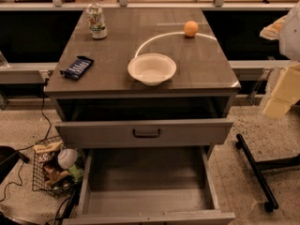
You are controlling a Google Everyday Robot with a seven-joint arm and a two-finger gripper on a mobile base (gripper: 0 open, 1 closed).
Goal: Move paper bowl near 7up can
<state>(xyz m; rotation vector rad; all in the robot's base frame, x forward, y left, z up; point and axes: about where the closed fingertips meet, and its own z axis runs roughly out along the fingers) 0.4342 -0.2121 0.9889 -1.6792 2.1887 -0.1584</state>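
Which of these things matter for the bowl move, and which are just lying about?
Job: paper bowl; 7up can at back left; end effector, right of the cabinet.
Lying about: orange fruit; blue snack packet; wire basket on the floor.

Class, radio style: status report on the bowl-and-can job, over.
Gripper at right edge, beside the cabinet, off its top. Paper bowl front centre, apart from 7up can, back left. Path between them bare; blue packet off to the side.
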